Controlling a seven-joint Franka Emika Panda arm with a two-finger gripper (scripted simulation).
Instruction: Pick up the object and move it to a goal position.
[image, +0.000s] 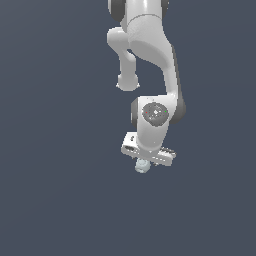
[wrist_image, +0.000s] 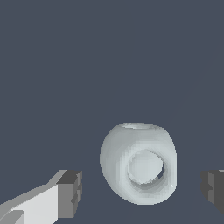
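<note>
The object (wrist_image: 138, 162) is a small pale grey-green roundish lump with a ring-like hollow facing the wrist camera. In the wrist view it lies between my two dark fingertips (wrist_image: 70, 193), with a gap on each side. My gripper (wrist_image: 141, 190) is open and touches nothing. In the exterior view the object (image: 142, 166) peeks out just below the white hand, and my gripper (image: 148, 163) hangs straight down over it on the dark grey floor.
The white arm (image: 150, 55) comes down from the top middle of the exterior view. Around the object there is only flat dark grey floor (image: 60, 190).
</note>
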